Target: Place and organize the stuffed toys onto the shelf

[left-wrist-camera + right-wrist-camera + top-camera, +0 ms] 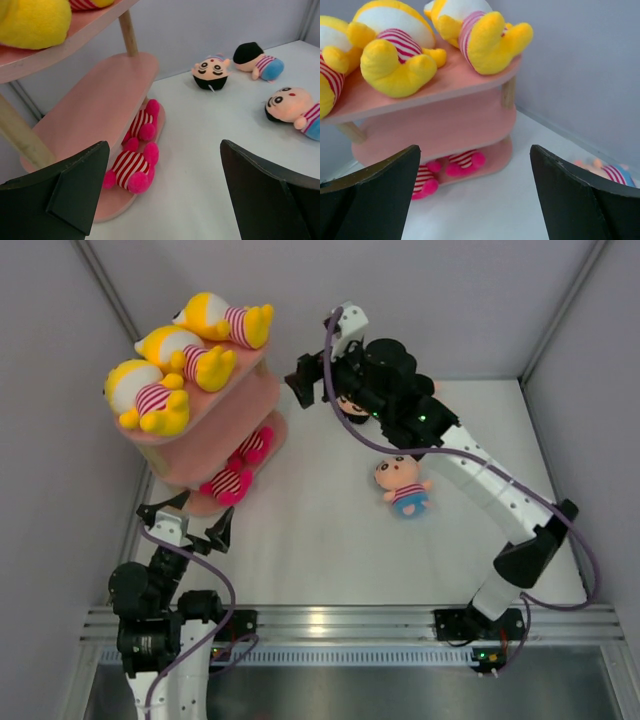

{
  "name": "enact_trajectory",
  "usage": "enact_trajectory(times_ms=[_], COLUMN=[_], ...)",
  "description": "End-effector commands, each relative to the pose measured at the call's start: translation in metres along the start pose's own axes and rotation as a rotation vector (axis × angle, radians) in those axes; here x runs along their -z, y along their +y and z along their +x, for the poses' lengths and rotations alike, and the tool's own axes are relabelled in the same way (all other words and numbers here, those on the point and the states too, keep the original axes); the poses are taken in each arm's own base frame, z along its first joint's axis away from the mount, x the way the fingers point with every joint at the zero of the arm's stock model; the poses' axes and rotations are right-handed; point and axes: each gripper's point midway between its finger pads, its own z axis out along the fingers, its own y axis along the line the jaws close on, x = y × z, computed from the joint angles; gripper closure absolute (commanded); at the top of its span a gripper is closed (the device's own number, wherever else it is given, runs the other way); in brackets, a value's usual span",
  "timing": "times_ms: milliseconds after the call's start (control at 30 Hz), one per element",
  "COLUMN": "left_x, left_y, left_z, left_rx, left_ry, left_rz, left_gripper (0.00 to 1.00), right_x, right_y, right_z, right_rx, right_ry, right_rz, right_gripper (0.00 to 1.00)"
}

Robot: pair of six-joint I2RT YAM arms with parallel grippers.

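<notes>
On the top board (460,82) of the shelf (250,400) three yellow toys (185,352) lie side by side, feet towards the front edge, so that tier looks finished. Two magenta toys (131,170) lie one behind the other on the bottom board (117,207), their legs poking out past its rim. The middle board (100,95) carries no toy in either wrist view.

What is left, by my reading, is the pink-faced toys (211,73): three of them are on the counter (320,540), well apart from the shelf. One pink-faced toy (403,485) lies on its back in the open, right of centre. The other two rest nearer the back wall and, from above, mostly sit under the right arm; one shows its face and the other its black hair and blue bottom. Roughly five of eight toys seem shelved, with the middle tier the obvious home for the rest.

The right jaws stand wide apart with nothing between them, held above the counter between the shelf and the back pair of toys and facing the shelf. The left jaws are spread fully and grip nothing, high over the counter by the near end of the bottom board, clear of the magenta toys.
</notes>
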Motion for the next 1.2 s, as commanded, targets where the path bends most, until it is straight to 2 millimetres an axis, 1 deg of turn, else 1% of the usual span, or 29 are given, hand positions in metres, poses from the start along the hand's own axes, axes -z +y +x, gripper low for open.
enact_trajectory(times_ms=[0,33,67,100,133,167,200,233,267,300,333,367,433,467,533,567,633,700,800,833,867,900,933,1000,1033,1067,1100,1133,1167], left_x=[-0.001,0.0,0.001,0.001,0.003,0.004,0.004,0.004,0.005,0.004,0.004,0.003,0.002,0.002,0.003,0.003,0.005,0.009,0.014,0.016,0.019,0.022,0.024,0.03,0.031,0.033,0.033,0.034,0.034], left_y=[0.03,0.039,0.046,0.05,0.052,0.053,0.053,0.051,0.049,0.048,0.045,0.044,0.043,0.043,0.047,0.05,0.059,0.067,0.08,0.083,0.088,0.094,0.097,0.103,0.104,0.105,0.106,0.106,0.106], left_z=[0.01,0.015,0.016,0.019,0.021,0.022,0.023,0.024,0.026,0.027,0.028,0.029,0.032,0.033,0.037,0.039,0.045,0.047,0.053,0.055,0.06,0.063,0.066,0.068,0.068,0.065,0.065,0.065,0.066], left_rx=[-0.056,-0.065,-0.084,-0.091,-0.1,-0.11,-0.113,-0.114,-0.112,-0.111,-0.106,-0.104,-0.105,-0.108,-0.119,-0.125,-0.152,-0.178,-0.225,-0.232,-0.232,-0.233,-0.227,-0.218,-0.214,-0.211,-0.207,-0.203,-0.2], left_ry=[0.031,0.047,0.056,0.068,0.076,0.082,0.085,0.087,0.092,0.094,0.094,0.095,0.101,0.103,0.115,0.121,0.143,0.156,0.185,0.191,0.209,0.222,0.228,0.233,0.232,0.225,0.226,0.224,0.225], left_rz=[-0.147,-0.198,-0.227,-0.246,-0.261,-0.265,-0.263,-0.252,-0.245,-0.235,-0.222,-0.214,-0.207,-0.206,-0.223,-0.236,-0.278,-0.324,-0.385,-0.401,-0.435,-0.475,-0.493,-0.544,-0.556,-0.567,-0.572,-0.578,-0.58], left_gripper=[0.01,0.01,0.01,0.01,0.01,0.01,0.01,0.01,0.01,0.01,0.01,0.01,0.01,0.01,0.01,0.01,0.01,0.01,0.02,0.02,0.01,0.02,0.01,0.01,0.02,0.01,0.01,0.01,0.01], right_x=[0.047,0.052,0.058,0.07,0.078,0.095,0.107,0.119,0.14,0.154,0.166,0.183,0.199,0.213,0.222,0.226,0.228,0.224,0.209,0.207,0.203,0.201,0.199,0.199,0.195,0.194,0.194,0.183,0.177], right_y=[-0.032,-0.045,-0.08,-0.093,-0.112,-0.143,-0.15,-0.16,-0.17,-0.177,-0.179,-0.179,-0.176,-0.173,-0.171,-0.17,-0.17,-0.171,-0.165,-0.162,-0.158,-0.157,-0.155,-0.155,-0.157,-0.161,-0.155,-0.156,-0.154], right_z=[0.009,0.025,0.061,0.077,0.096,0.145,0.154,0.173,0.219,0.226,0.242,0.271,0.287,0.311,0.319,0.331,0.336,0.342,0.349,0.353,0.36,0.362,0.366,0.366,0.356,0.345,0.339,0.311,0.291], right_rx=[-0.072,-0.1,-0.139,-0.22,-0.263,-0.313,-0.353,-0.374,-0.399,-0.408,-0.413,-0.423,-0.449,-0.459,-0.479,-0.493,-0.501,-0.509,-0.528,-0.536,-0.554,-0.561,-0.568,-0.572,-0.566,-0.542,-0.517,-0.474,-0.436], right_ry=[0.058,0.099,0.176,0.22,0.258,0.351,0.348,0.373,0.456,0.451,0.48,0.542,0.555,0.599,0.583,0.582,0.564,0.544,0.538,0.542,0.558,0.56,0.573,0.584,0.571,0.551,0.565,0.516,0.477], right_rz=[0.054,0.081,0.151,0.182,0.238,0.33,0.362,0.405,0.474,0.541,0.573,0.607,0.638,0.653,0.672,0.678,0.679,0.669,0.599,0.581,0.56,0.555,0.543,0.545,0.546,0.56,0.557,0.543,0.542], right_gripper=[0.09,0.09,0.09,0.09,0.09,0.09,0.09,0.09,0.09,0.09,0.08,0.08,0.08,0.08,0.09,0.1,0.11,0.14,0.27,0.38,0.46,0.54,0.73,0.92,1.0,1.0,1.0,1.0,1.0])
